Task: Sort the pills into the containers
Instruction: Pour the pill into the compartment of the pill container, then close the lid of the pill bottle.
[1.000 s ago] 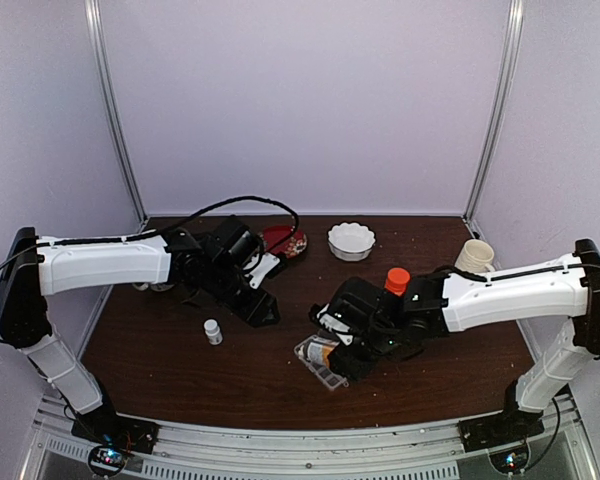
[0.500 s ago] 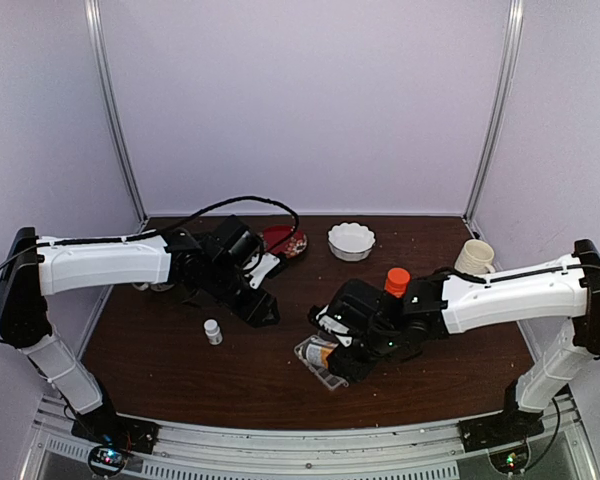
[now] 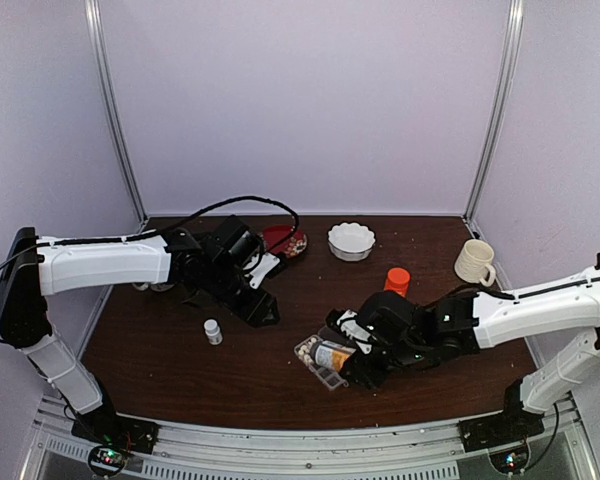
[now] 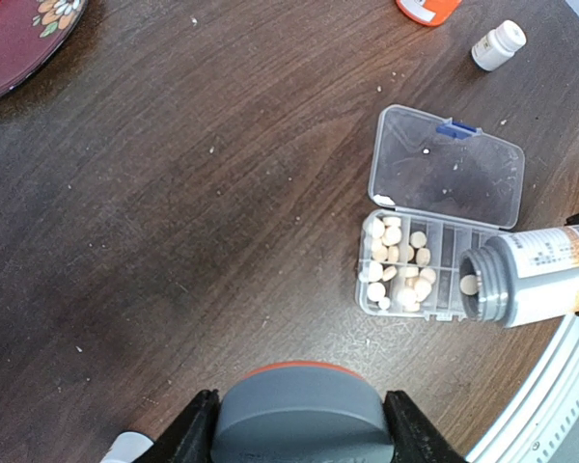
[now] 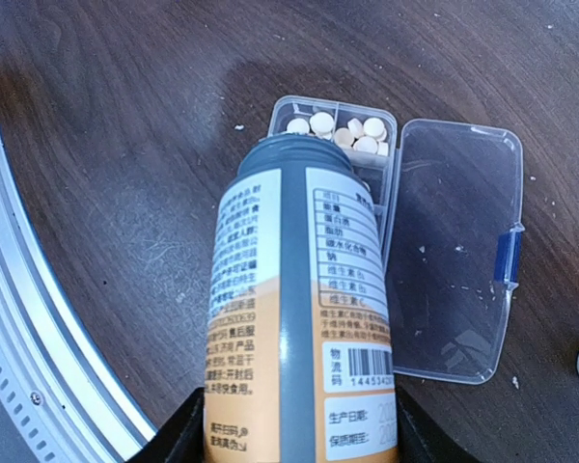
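The clear pill box (image 4: 436, 253) lies open on the brown table, its lid (image 4: 449, 169) folded flat. Cream pills (image 4: 398, 262) fill the cells at one end; the other cells look bare. My right gripper (image 5: 294, 434) is shut on an orange-and-grey labelled bottle (image 5: 304, 318), tipped with its open mouth (image 4: 482, 285) over the box's cells (image 5: 340, 128). One pill sits in the mouth. From above, bottle (image 3: 332, 354) and box (image 3: 320, 368) sit near the front edge. My left gripper (image 4: 299, 424) hangs left of the box, shut on a grey, orange-rimmed cap (image 4: 299, 410).
A small white bottle (image 3: 213, 331) stands front left. An orange-capped bottle (image 3: 397, 280) stands behind the right gripper. At the back are a white scalloped bowl (image 3: 351, 241), a red plate (image 3: 285, 241) and a cream mug (image 3: 474, 262). The metal rail (image 5: 39, 318) runs close beside the box.
My right arm has swung lower and to the right, still holding the bottle over the box; the orange-capped bottle behind it is still partly hidden. The left arm has not moved.
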You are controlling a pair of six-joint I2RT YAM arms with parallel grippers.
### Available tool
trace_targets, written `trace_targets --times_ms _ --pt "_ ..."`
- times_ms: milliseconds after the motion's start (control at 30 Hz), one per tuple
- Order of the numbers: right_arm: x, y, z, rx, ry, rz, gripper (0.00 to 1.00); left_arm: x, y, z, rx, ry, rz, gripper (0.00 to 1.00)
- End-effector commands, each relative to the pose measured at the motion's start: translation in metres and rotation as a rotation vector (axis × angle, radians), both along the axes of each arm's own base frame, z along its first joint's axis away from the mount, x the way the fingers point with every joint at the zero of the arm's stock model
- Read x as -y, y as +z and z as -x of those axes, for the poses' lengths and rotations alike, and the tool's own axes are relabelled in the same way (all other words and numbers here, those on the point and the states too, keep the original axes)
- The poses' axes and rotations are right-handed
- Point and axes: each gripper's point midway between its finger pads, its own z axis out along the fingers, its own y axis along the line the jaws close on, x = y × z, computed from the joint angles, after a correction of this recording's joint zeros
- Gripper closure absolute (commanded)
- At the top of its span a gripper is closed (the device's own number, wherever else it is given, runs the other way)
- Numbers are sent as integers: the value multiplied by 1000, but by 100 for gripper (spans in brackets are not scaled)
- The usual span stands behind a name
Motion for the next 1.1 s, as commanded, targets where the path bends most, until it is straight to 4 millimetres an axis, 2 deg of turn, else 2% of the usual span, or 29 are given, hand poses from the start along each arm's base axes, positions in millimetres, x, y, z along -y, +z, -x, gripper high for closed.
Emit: trace_targets --times_ms 0,200,433,533,733,900,967,1067 --pt "-12 26 -3 81 13 -188 100 9 20 -4 43 -6 43 100" --pt "-8 51 -2 176 28 -355 100 13 32 -1 45 -13 80 100" --pt "6 100 -12 380 7 -541 100 18 70 6 54 -36 172 100" --pt "13 126 -14 478 7 -611 100 19 94 10 64 -49 212 100" --pt "22 206 -12 807 71 -805 100 14 157 19 116 -62 312 100" --pt "34 273 -5 1077 58 -981 100 9 204 31 144 -80 405 100" --pt "28 287 -3 1134 80 -999 100 7 224 38 154 -94 455 100" --pt "15 291 -3 1162 119 -998 100 8 251 50 152 -132 544 100"
